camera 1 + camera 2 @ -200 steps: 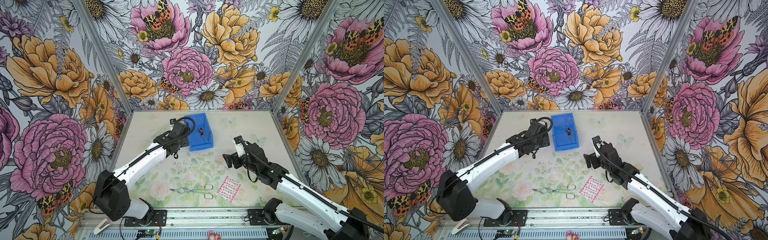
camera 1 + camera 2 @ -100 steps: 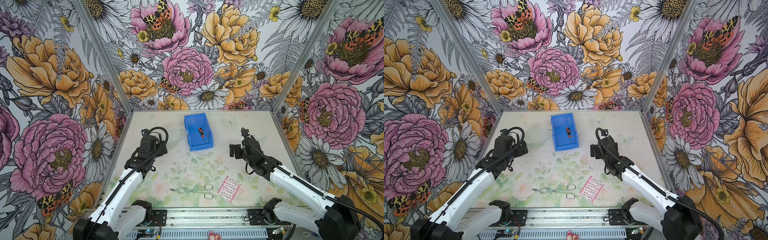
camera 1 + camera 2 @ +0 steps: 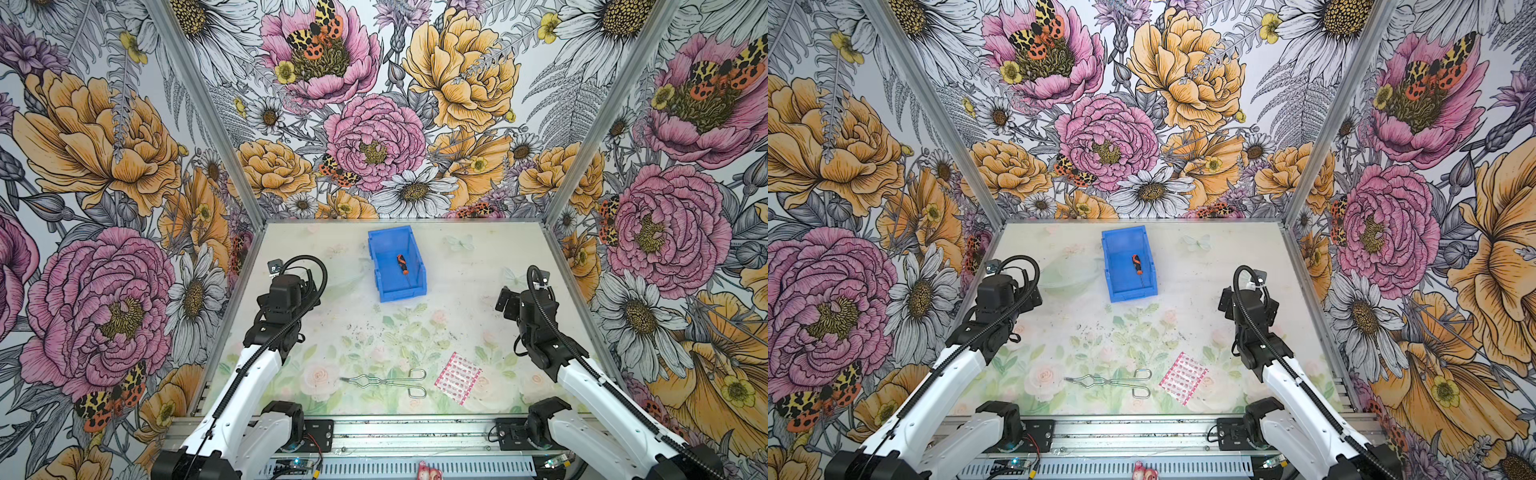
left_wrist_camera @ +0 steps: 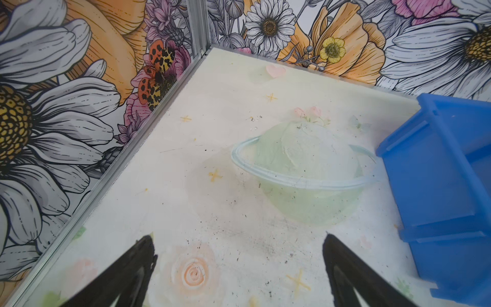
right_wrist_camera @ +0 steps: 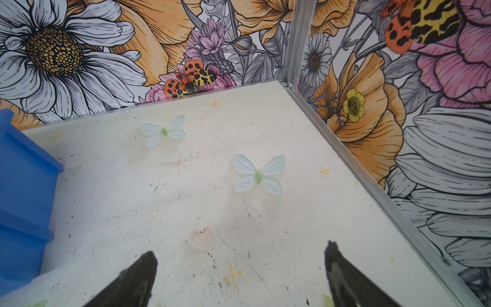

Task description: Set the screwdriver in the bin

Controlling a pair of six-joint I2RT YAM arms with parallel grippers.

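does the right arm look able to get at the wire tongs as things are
Probably yes. The wire tongs lie flat on the table, uncovered, with the pink sheet beside them but apart. The right gripper is open and empty; it would have to fold back toward its base, which looks feasible.

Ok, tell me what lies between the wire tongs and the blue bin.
Nothing: between the tongs and the bin lies only bare table with printed flowers and dark specks, as both top views show.
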